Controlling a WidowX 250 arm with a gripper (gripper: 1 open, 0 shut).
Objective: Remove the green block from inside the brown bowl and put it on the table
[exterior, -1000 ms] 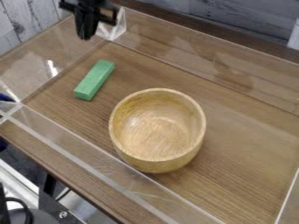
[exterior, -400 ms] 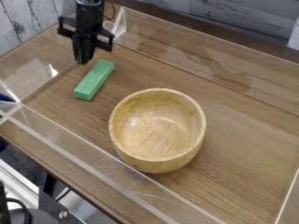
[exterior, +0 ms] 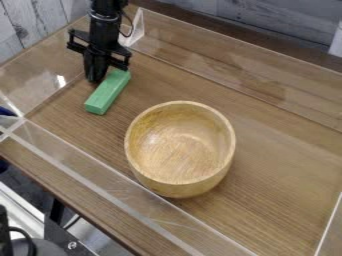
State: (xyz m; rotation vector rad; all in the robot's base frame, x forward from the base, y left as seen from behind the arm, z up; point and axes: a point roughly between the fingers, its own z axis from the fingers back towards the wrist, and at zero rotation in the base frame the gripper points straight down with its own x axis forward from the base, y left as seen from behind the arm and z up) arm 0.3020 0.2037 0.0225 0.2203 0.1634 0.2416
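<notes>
One green block (exterior: 107, 93), likely light and stiff and best pinched across its narrow width, lies on the surface (exterior: 274, 115) left of the brown bowl (exterior: 181, 147), with the end effector (exterior: 98, 78) pressed together at its far end.

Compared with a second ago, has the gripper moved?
Yes. The gripper has come down from the top edge of the view toward the far end of the green block, which has not shifted.

Wood-grain table (exterior: 274, 115), edged by low clear acrylic walls (exterior: 30, 85): green block (exterior: 104, 98) lies flat toward far-left corner; brown bowl (exterior: 174, 183) stands upright mid-table, near block, not touching.
</notes>
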